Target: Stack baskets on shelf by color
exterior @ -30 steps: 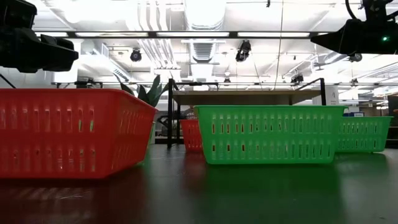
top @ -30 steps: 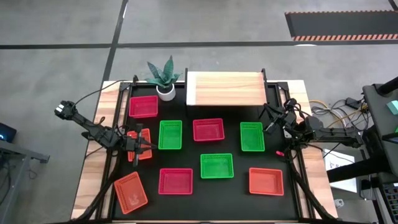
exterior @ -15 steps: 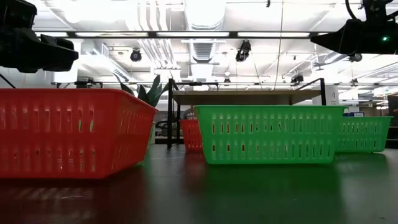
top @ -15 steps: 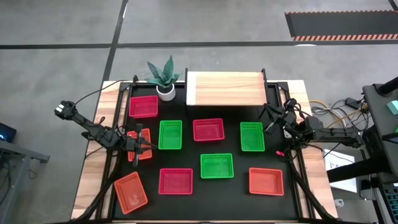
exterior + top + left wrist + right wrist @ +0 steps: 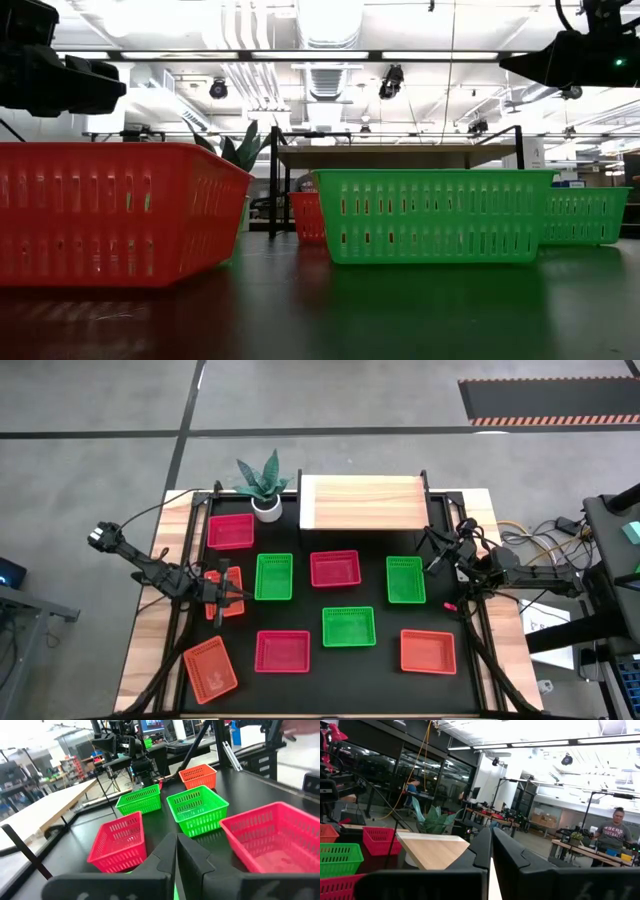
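Here's the black bench [image 5: 340,660], wide and dark, and at its far edge stands the pale-wood shelf [image 5: 362,503], its top bare. Spread over the bench are the baskets, none on the shelf yet: a red basket [image 5: 231,531] at the far left beside the potted plant [image 5: 264,488], a green basket [image 5: 274,577] and a second red basket [image 5: 335,569] in the middle row, another green basket [image 5: 406,580] to the right, a third green basket [image 5: 349,627] nearer the front, with a red front basket [image 5: 283,651] to its left. An orange basket [image 5: 428,651] sits front right, a tilted orange basket [image 5: 211,669] front left, and one more orange basket [image 5: 228,606] lies partly under the left arm. The left pincer [image 5: 243,596] hangs over that one, fingers pressed together, holding nothing. Over at the right edge the right pincer [image 5: 436,563] waits beside the green basket, fingers together too, empty
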